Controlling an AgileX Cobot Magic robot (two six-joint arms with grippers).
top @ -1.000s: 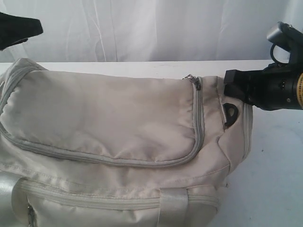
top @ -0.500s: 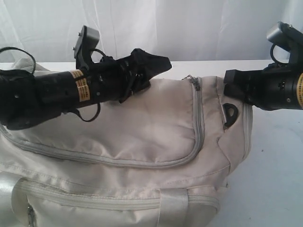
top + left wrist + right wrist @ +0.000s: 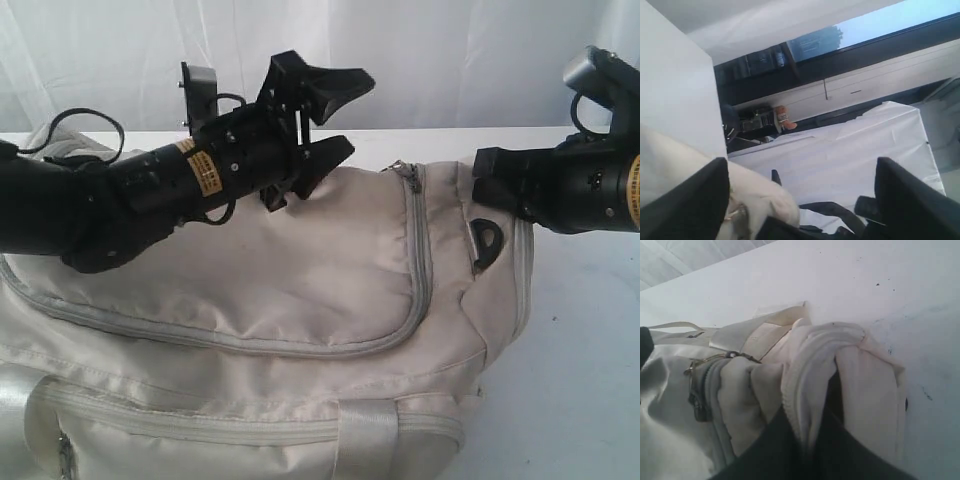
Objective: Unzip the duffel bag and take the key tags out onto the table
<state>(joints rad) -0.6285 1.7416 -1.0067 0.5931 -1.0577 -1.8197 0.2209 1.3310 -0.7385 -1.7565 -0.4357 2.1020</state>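
Plainly the left gripper is placed nearer the zipper pull: its fingers are spread wide with nothing held, and the pull lies just beyond and below them, toward the bag's right end. The duffel bag is laid lengthwise across the table, zipped shut, its end fabric pinched by the right gripper. The key tags are not seen.

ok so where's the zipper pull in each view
exterior view: zipper pull at the flap's upper right corner
left wrist view: blurred metal bit on cream fabric, probably it
right wrist view: zipper pull at the zipper's end
shared landmark: the duffel bag
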